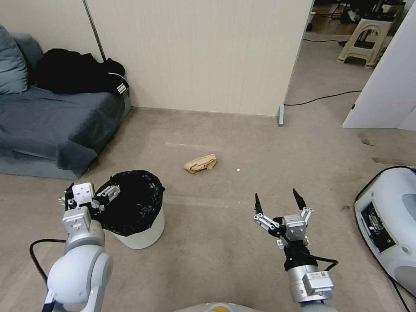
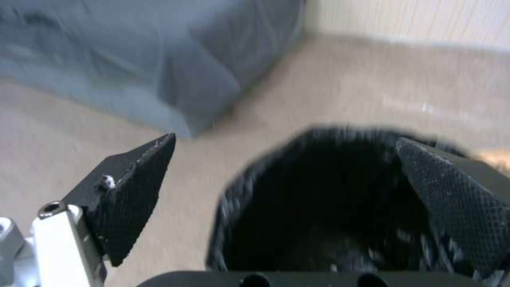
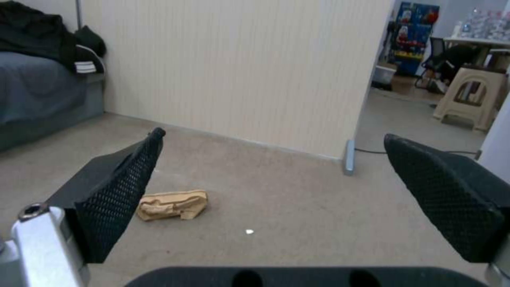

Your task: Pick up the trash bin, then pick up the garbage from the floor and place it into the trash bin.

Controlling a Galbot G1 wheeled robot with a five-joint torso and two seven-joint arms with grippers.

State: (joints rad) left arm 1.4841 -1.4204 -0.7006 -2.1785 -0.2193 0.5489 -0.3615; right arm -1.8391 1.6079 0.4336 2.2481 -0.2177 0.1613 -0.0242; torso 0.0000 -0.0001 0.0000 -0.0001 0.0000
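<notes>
The left gripper [image 2: 287, 179] – fingers spread – straddles the trash bin [image 1: 143, 232] rim; the right gripper [image 1: 278, 200], also spread, hovers over open carpet, well to the right of the bin.

Left gripper [image 1: 93, 194] low at robot's left, fingers spread — right gripper [image 1: 277, 200] forward, fingers apart, tips pointing ahead.

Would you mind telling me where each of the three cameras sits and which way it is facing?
Head view: on the robot's head, looking forward and down at the floor; both arms show, left end effector at the trash bin rim, right end effector open above carpet.
Left wrist view: on the left wrist, looking into the trash bin, past its own fingers.
Right wrist view: on the right wrist, facing the wall, between its own fingers.
Head and right wrist views share the crumpled tan paper.
</notes>
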